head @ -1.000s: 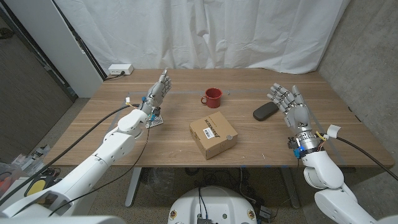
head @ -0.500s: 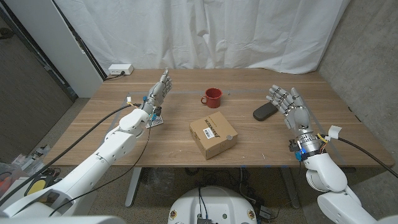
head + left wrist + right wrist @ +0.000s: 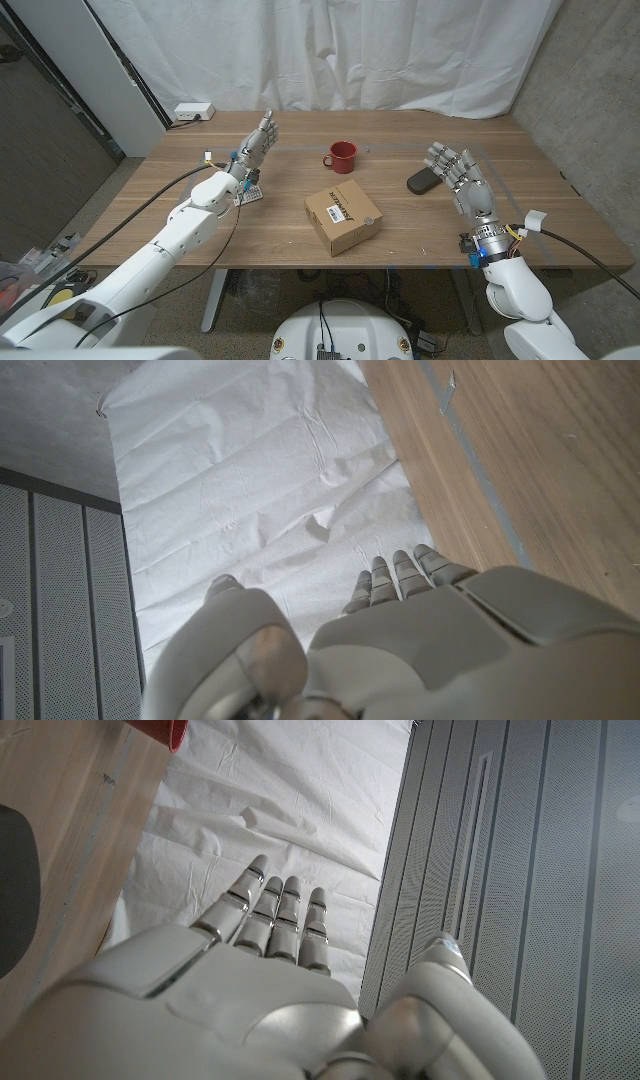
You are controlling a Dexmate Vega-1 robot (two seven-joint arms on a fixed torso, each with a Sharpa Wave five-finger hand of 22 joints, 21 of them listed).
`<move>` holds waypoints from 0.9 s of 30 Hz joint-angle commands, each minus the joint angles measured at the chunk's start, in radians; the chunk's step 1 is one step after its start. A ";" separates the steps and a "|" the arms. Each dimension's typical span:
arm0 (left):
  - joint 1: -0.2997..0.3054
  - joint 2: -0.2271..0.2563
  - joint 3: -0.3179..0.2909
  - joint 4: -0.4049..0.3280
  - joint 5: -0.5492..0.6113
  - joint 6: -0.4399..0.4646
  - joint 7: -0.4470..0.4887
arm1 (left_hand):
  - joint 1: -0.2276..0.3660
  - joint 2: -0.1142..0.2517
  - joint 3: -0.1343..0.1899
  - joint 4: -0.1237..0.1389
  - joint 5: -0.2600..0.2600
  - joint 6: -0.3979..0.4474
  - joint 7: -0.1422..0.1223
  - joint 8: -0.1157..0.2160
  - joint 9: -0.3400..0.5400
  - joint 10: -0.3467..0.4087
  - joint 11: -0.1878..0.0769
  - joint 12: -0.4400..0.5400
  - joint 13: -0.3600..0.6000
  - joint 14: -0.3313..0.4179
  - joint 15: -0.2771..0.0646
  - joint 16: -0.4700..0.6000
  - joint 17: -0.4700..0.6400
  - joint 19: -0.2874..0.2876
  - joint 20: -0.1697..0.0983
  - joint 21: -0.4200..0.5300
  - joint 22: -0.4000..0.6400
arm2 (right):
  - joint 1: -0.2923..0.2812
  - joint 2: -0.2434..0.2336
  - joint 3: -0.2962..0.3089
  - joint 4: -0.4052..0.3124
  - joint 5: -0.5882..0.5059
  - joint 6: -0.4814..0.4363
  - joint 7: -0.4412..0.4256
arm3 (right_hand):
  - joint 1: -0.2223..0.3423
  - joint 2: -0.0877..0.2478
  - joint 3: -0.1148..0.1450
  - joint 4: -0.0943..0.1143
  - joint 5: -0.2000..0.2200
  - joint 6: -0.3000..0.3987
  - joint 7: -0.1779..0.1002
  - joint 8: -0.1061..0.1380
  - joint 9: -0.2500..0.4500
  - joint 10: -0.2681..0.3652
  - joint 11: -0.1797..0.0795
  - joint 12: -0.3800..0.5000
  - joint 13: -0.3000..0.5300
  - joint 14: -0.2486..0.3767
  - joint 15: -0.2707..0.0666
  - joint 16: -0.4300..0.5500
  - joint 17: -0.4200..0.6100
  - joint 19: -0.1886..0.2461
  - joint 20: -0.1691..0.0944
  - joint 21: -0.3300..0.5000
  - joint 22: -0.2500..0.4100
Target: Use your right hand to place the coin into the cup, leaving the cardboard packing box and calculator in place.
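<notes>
The right robot hand [image 3: 461,172] is raised over the right side of the tabletop [image 3: 280,225] with its fingers [image 3: 441,157] spread and pointing toward the far edge; it holds nothing. In the right wrist view the same robot hand [image 3: 250,1000] has its fingers [image 3: 280,915] extended side by side against the white curtain [image 3: 270,780], with nothing between them. Just to its left and slightly farther away lies a dark, flat object [image 3: 425,179], close beside the fingertips; I cannot tell whether they touch it.

The left robot hand [image 3: 253,147] is raised over the far left part of the tabletop, fingers stretched out and a little apart, empty. The left wrist view shows the left robot hand [image 3: 400,620] with fingers straight, reaching toward the curtain past the tabletop edge. Just near that hand's wrist a small white calculator with rows of keys lies on the wood.

The cardboard packing box [image 3: 343,218] sits near the middle of the tabletop, turned at an angle, with a white barcode label on top. A small round grey thing, which looks like the coin [image 3: 369,219], lies on the box's top near its right corner. The red cup [image 3: 342,156] stands upright beyond the box, toward the far edge, handle to the left, well apart from both hands.

A white power strip [image 3: 192,112] rests at the far left corner.
</notes>
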 commanded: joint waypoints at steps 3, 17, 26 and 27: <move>0.005 0.027 -0.014 0.012 -0.026 0.012 -0.039 | 0.012 0.006 -0.005 -0.004 -0.003 0.008 0.001 -0.002 0.003 0.008 -0.004 0.000 0.004 -0.001 0.000 -0.004 0.004 -0.001 -0.046 -0.002 0.005 | -0.026 0.065 -0.003 -0.001 -0.131 0.018 -0.080 | 0.024 0.001 0.006 -0.011 -0.001 0.017 -0.004 0.010 0.001 0.015 0.000 0.008 0.004 0.010 -0.005 -0.003 0.000 0.012 -0.027 0.003 0.006; -0.028 0.023 0.003 0.016 -0.002 0.017 -0.043 | 0.015 0.008 -0.007 -0.005 -0.005 0.008 0.000 -0.003 0.003 0.006 -0.001 -0.002 0.004 -0.002 0.001 -0.004 0.004 -0.008 -0.039 -0.004 0.005 | -0.067 0.078 0.070 -0.023 -0.275 0.032 -0.133 | 0.056 0.003 0.015 -0.028 0.002 0.046 -0.019 0.014 0.001 0.031 -0.013 0.008 0.004 0.029 -0.016 -0.003 0.000 0.028 -0.034 0.004 0.006; -0.049 0.015 0.014 0.021 0.007 0.030 -0.043 | 0.016 0.009 -0.008 -0.005 -0.006 0.007 0.000 -0.004 0.003 0.006 -0.002 -0.003 0.004 -0.003 0.002 -0.005 0.004 -0.010 -0.038 -0.005 0.005 | -0.067 0.089 0.092 0.004 -0.326 0.065 -0.140 | 0.106 0.002 0.028 -0.052 0.007 0.075 -0.037 0.019 0.001 0.046 -0.027 0.007 0.004 0.039 -0.024 -0.006 -0.001 0.034 -0.035 0.000 0.005; -0.049 0.014 0.015 0.020 0.008 0.031 -0.040 | 0.017 0.009 -0.008 -0.005 -0.006 0.007 0.000 -0.004 0.003 0.005 -0.004 -0.003 0.004 -0.003 0.002 -0.005 0.004 -0.010 -0.038 -0.005 0.006 | -0.062 0.091 0.090 0.013 -0.326 0.074 -0.139 | 0.122 0.003 0.033 -0.058 0.009 0.082 -0.043 0.019 0.001 0.048 -0.029 0.006 0.004 0.041 -0.028 -0.007 -0.001 0.036 -0.035 -0.001 0.005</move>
